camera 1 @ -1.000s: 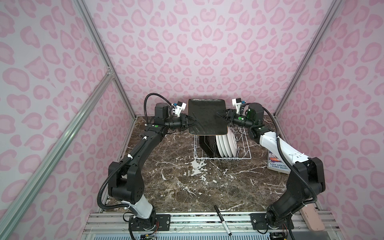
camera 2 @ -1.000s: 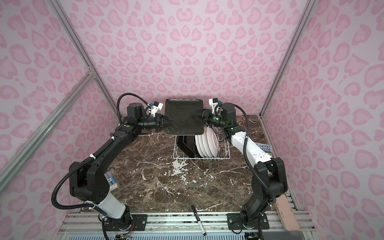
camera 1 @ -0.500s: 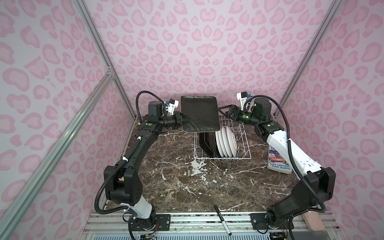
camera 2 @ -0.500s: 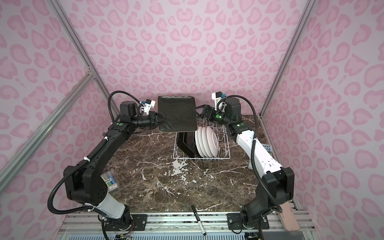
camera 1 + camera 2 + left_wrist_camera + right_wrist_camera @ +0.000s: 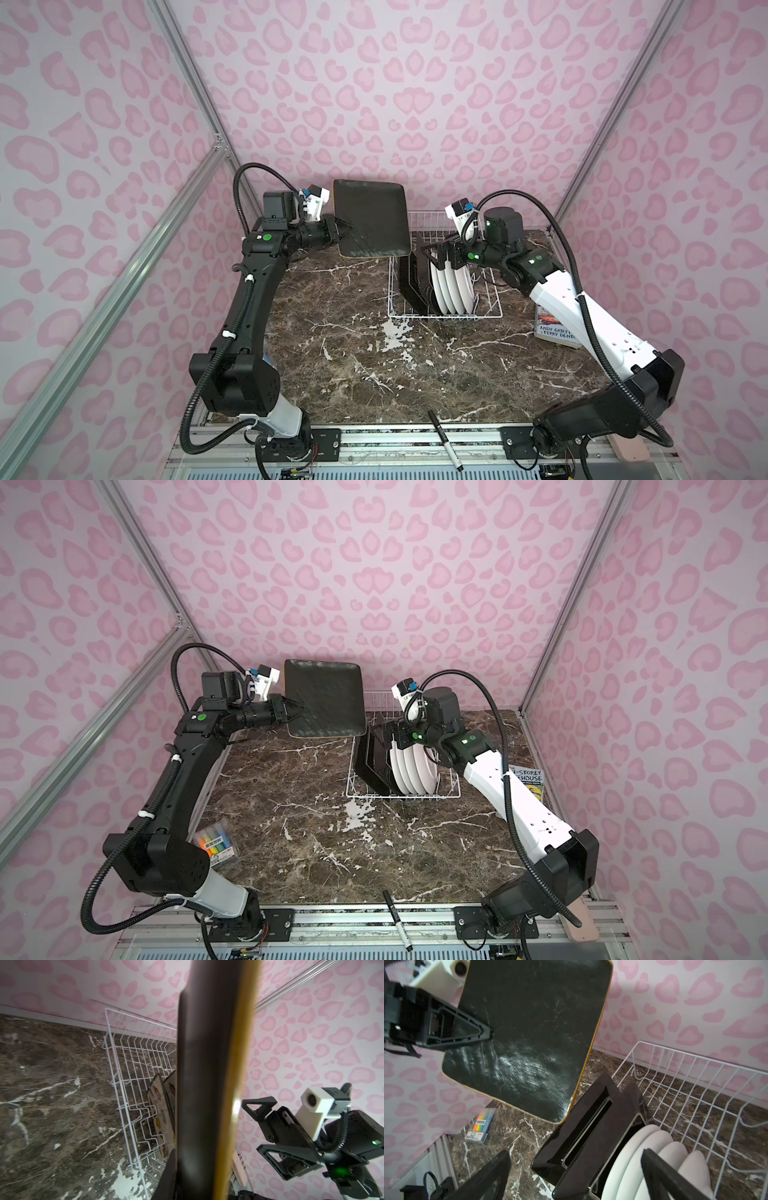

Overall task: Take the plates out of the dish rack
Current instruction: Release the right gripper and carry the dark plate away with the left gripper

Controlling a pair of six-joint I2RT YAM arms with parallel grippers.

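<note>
My left gripper (image 5: 345,228) (image 5: 297,709) is shut on the edge of a square plate (image 5: 370,220) (image 5: 324,700) (image 5: 529,1032). The plate hangs upright, dark back facing the top views, left of the dish rack (image 5: 486,316) (image 5: 415,798) (image 5: 128,1047). In the left wrist view it fills the middle edge-on (image 5: 207,1064). My right gripper (image 5: 436,253) (image 5: 574,1157) is open above the rack, holding nothing. Beneath it stand two dark square plates (image 5: 411,278) (image 5: 581,1126) and several round white plates (image 5: 451,286) (image 5: 643,1157).
A book (image 5: 555,328) (image 5: 528,779) lies right of the rack, under my right arm. A pack of coloured markers (image 5: 216,841) (image 5: 480,1126) sits near the left arm's base. A black pen (image 5: 446,440) lies across the front rail.
My right gripper let go of the square plate, opened and drew back over the rack. My left gripper carried the plate leftward, away from the rack.
</note>
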